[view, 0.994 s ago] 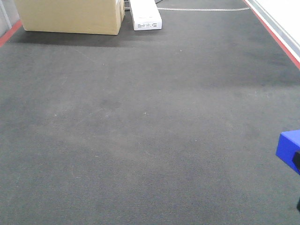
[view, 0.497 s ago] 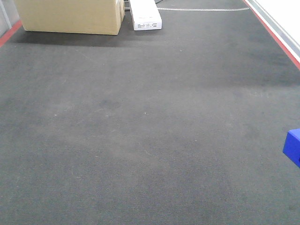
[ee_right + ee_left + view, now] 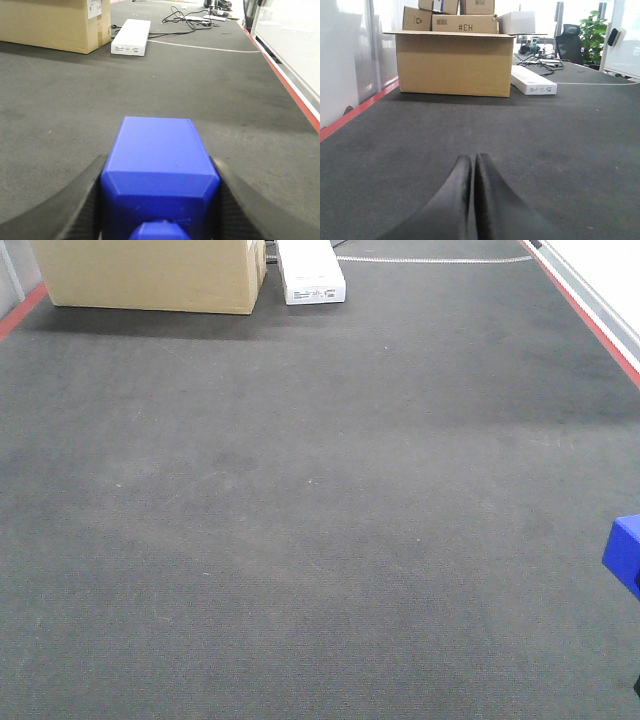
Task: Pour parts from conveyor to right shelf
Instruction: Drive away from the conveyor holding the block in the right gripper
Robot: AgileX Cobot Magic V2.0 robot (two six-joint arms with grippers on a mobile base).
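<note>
Right gripper (image 3: 160,165): my fingers are spread to the width of the blue part (image 3: 160,172) and press on its left and right sides. I have it firmly between them.

Part orientation: the long axis runs straight out from my wrist, in line with the fingers. The face with the small nub (image 3: 157,231) is turned back toward my wrist. The plain far end points up the carpet (image 3: 65,100), toward its far edge. In the front view only a corner of the part (image 3: 625,555) shows, at the right border of the picture, low down.

Left gripper (image 3: 472,159): fingers pressed together, tips touching, nothing between them, pointing toward the cardboard box (image 3: 452,62).

Surroundings: the cardboard box stands at the carpet's far left corner, with the flat white box (image 3: 131,36) just beside it on the right. A red strip (image 3: 300,100) borders the carpet's right edge. The carpet is open between my fingers and the boxes.
</note>
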